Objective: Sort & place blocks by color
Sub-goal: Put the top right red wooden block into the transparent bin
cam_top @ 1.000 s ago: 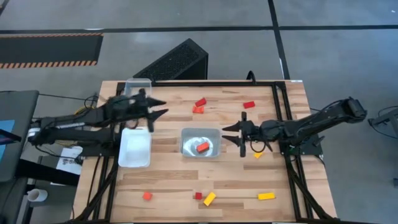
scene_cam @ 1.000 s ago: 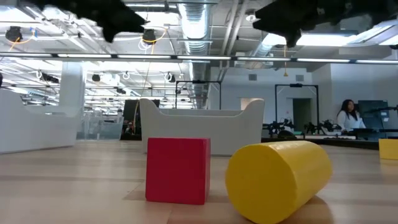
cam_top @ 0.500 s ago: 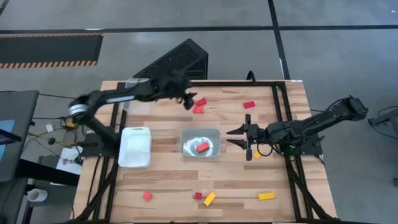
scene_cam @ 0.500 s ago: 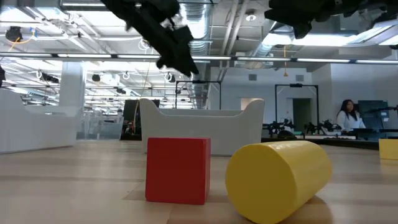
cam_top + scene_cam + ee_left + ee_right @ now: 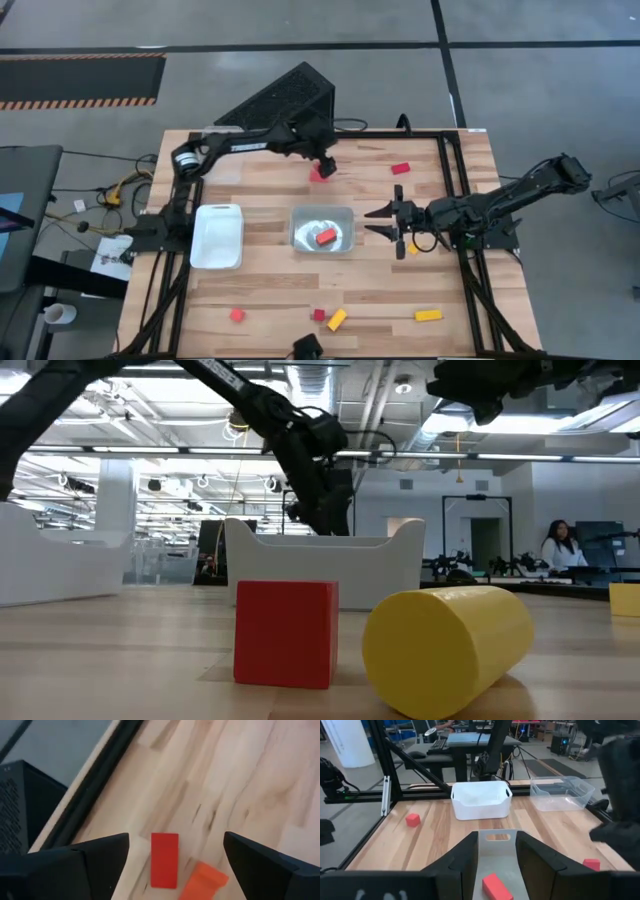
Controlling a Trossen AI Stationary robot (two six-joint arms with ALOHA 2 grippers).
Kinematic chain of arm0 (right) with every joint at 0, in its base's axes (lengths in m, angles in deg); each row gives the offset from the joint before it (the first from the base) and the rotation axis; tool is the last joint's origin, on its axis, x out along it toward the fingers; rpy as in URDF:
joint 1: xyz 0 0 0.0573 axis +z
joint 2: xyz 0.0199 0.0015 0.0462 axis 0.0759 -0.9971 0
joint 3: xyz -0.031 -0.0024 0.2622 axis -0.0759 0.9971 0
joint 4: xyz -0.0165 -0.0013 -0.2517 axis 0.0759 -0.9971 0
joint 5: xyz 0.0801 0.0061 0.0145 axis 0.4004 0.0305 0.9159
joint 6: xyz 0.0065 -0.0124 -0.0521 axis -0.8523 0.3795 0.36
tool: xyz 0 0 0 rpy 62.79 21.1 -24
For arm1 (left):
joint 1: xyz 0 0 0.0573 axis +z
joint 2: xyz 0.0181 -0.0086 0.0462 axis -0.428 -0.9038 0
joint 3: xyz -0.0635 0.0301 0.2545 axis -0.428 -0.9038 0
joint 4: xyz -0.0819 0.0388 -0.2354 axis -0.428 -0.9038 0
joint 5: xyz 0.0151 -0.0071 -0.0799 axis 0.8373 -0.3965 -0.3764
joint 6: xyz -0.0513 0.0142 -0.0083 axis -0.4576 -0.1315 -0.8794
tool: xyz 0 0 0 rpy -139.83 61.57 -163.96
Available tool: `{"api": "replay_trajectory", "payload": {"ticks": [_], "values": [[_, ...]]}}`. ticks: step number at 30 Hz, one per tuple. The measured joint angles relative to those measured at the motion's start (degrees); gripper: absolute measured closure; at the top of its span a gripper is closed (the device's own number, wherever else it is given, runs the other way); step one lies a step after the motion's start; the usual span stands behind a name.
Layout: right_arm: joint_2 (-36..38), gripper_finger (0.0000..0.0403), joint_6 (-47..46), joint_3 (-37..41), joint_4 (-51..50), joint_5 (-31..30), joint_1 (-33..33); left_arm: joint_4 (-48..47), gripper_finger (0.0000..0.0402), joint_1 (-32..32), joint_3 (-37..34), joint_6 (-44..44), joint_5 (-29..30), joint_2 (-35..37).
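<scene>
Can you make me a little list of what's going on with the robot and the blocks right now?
left gripper: open, hovering over a red bar and an orange block at the far side of the table
red bar: flat on the wood, between the fingers
orange block: right beside the red bar
right gripper: open, beside the middle tray
middle tray: holds one red block
white tray: looks empty
loose blocks: red, orange and yellow ones along the near edge, like the yellow bar
</scene>
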Motion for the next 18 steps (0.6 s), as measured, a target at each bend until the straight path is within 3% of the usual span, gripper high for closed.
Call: {"api": "replay_trajectory", "payload": {"ticks": [10, 18], "values": [[0.0, 0.0249, 0.01, 0.0, -0.34, 0.0, -0.14, -16.59, 0.0086, 1.32, 15.49, 0.17, 0.0, -12.08], [0.0, 0.0249, 0.03, 0.0, -0.58, 0.02, -0.14, -22.68, 0.0086, 1.32, 22.77, 0.69, 0.63, -18.01]]}}
